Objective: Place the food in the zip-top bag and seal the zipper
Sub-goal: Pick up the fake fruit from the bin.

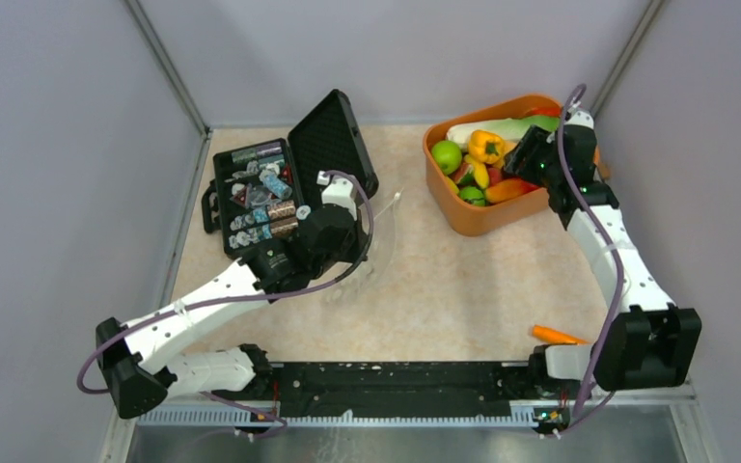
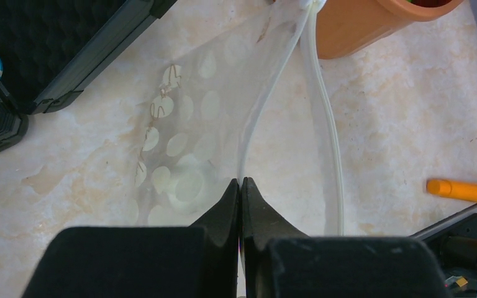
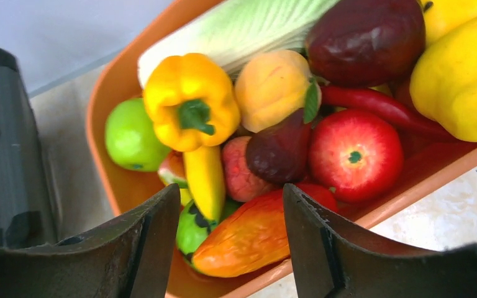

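My left gripper [image 2: 241,181] is shut on one lip of the clear polka-dot zip-top bag [image 2: 186,143] and holds it up off the table; the bag's mouth gapes. The other zipper strip [image 2: 326,124] curves away to the right. In the top view the left gripper [image 1: 359,224] and the bag [image 1: 378,249] are beside the black case. The food fills the orange tub [image 3: 109,93]: a yellow pepper [image 3: 189,99], a green lime [image 3: 130,136], a red apple [image 3: 355,155]. My right gripper [image 3: 231,195] is open above an orange-red fruit [image 3: 254,236], at the tub's right side [image 1: 519,166].
An open black case [image 1: 260,193] with small wrapped bits stands at the back left, close to the bag. The orange tub [image 1: 478,217] is at the back right. An orange cylinder [image 1: 557,335] lies near the right arm's base and also shows in the left wrist view [image 2: 466,190].
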You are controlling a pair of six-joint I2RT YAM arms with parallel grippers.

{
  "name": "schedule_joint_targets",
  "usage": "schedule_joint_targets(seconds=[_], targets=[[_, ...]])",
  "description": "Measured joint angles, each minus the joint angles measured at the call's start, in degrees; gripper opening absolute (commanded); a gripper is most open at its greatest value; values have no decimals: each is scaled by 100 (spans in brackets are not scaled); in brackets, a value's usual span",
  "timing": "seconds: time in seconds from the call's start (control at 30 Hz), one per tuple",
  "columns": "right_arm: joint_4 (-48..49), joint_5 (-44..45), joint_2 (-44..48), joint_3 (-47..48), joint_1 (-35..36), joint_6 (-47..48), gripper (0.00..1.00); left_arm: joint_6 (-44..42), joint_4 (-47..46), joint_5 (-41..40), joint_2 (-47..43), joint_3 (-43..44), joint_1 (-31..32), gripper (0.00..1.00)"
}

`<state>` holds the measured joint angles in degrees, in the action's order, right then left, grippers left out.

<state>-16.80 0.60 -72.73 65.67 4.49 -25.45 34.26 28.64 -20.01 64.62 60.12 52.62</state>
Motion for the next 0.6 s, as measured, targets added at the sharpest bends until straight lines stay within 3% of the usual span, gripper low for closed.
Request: schedule_joint_targets(seconds=[0.6], targets=[[-551, -343, -1547, 957, -387, 758, 58, 55, -157, 372, 28, -302, -4, 0]])
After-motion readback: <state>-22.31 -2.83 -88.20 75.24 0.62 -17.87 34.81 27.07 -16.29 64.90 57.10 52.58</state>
